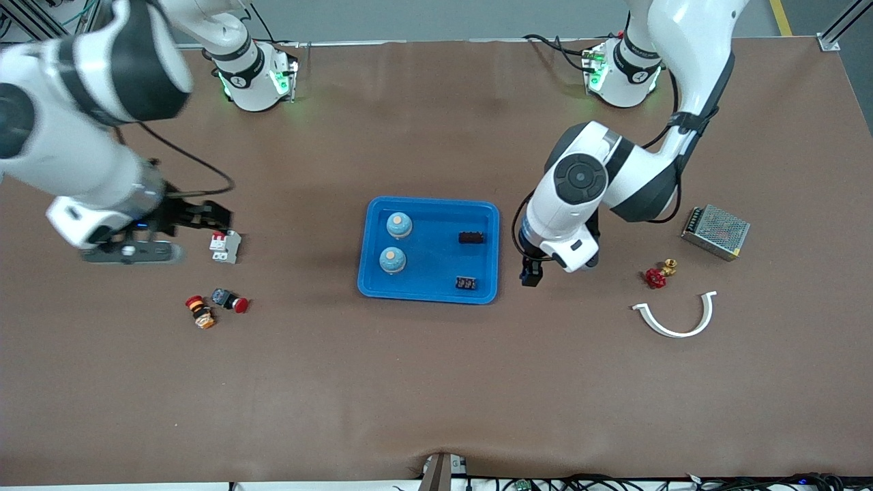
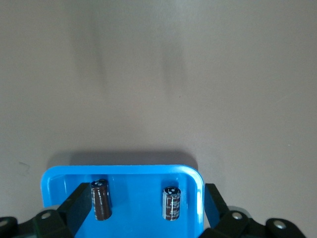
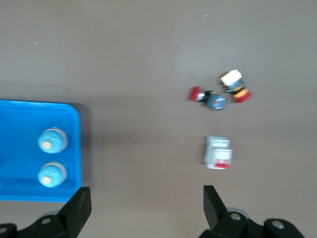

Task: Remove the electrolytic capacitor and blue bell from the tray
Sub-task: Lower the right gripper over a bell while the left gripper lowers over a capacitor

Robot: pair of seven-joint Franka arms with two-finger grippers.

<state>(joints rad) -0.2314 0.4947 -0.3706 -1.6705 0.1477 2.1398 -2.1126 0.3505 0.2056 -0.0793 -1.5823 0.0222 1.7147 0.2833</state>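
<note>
Left gripper [image 1: 533, 276], jaws apart, hangs just beside the tray [image 1: 372, 273]; the capacitors [image 2: 172, 203] lie just ahead between them, long axes along the reach.

Right gripper [image 1: 204, 215], jaws apart, moves over the worktop [image 1: 436, 382].

Non-task: breaker [image 1: 225, 246], two e-stop buttons [image 1: 217, 305] at right arm's end; valve [image 1: 659, 273], white clamp [image 1: 676, 318], power supply [image 1: 715, 232] at left arm's end.

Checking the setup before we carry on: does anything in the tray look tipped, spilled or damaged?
Nothing stands out. In the tray two blue bells sit upright toward the right arm's end, and two dark capacitors lie toward the left arm's end, apart from each other. Nothing looks spilled or broken.
</note>
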